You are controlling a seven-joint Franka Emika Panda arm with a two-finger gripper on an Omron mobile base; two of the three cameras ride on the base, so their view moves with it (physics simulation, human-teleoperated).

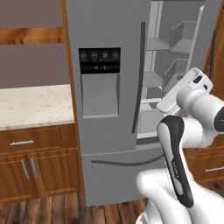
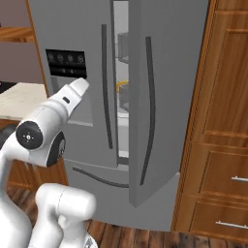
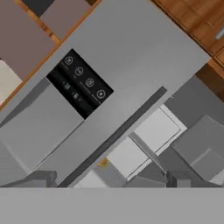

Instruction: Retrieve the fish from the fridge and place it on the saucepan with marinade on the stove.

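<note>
Left base view: the fridge (image 1: pixel 109 109) stands with its right door swung open, pale shelves (image 1: pixel 157 43) showing; the white arm (image 1: pixel 183 131) reaches toward the gap.

Right base view: a yellow rim (image 2: pixel 123 85) peeks from a shelf between the doors.

Hand view: the hand (image 3: pixel 111 180) points at the fridge, spread wide, holding nothing. The fish cannot be made out.

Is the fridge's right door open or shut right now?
Open. The fridge right door is swung outward, exposing pale shelves and door bins; the left door with dispenser panel stays closed.
</note>
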